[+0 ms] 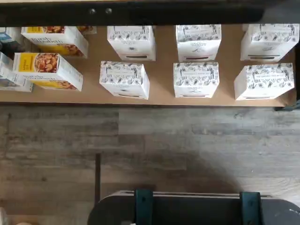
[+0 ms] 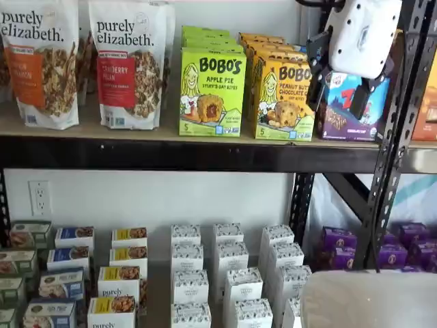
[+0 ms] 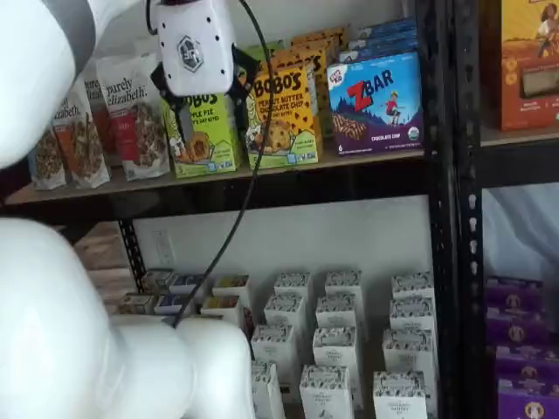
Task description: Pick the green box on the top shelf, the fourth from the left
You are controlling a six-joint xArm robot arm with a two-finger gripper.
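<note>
Wrist view looks down on a lower tan board (image 1: 159, 96) carrying two rows of small white cartons with black leaf print (image 1: 196, 78), standing apart with bare board between them, and yellow-and-white granola boxes (image 1: 49, 70) at one end. Beyond the board's edge lies grey wood-grain floor (image 1: 140, 140), and a dark mount with my dark teal fingers (image 1: 197, 208) sits at the frame's rim. My fingers show here, set wide apart.

Shelf view from the front: the green box (image 2: 212, 91), a flat-faced lime carton, stands upright at the front of a row of like cartons on the top shelf (image 2: 171, 152), a tan board with a thick black beam. Just beside it on one side stands a yellow-orange Bobo's box (image 2: 283, 99); on the other side, past a small gap, a soft granola pouch (image 2: 128, 63). My hand (image 2: 339, 85), white-bodied with black fingers, hangs off to the side in front of a purple carton (image 2: 351, 109), apart from the green box.

Shelf view from the angle: my hand (image 3: 203, 92) overlaps the green box (image 3: 205, 135) from the camera's side, fingers spread wide around nothing, a cable (image 3: 249, 166) trailing below it.
</note>
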